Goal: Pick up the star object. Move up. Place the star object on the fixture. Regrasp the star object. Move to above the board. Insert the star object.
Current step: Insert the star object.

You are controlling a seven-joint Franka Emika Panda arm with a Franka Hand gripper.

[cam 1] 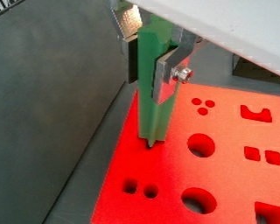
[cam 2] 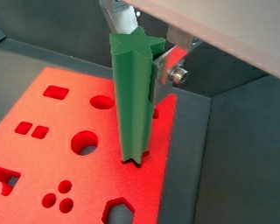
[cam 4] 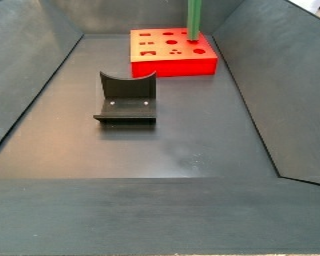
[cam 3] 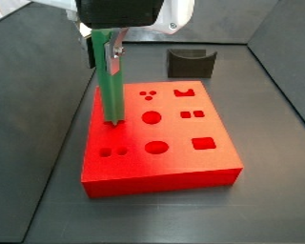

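Green star object stood upright, tip at board cut-out; gripper fingers clamped upper end. Looked light, rigid, slick-sided.

No readable text, label, brand, number or sign shows on anything in any view.

- Your star object is bright green, plain, with no markings.
- Your board is bright red all over; its cut-outs read as darker red.
- The fixture is dark grey-black, close to the floor's tone.
- The floor and walls are matt dark grey.
- The gripper, up over the board, shows silver fingers under a white body.
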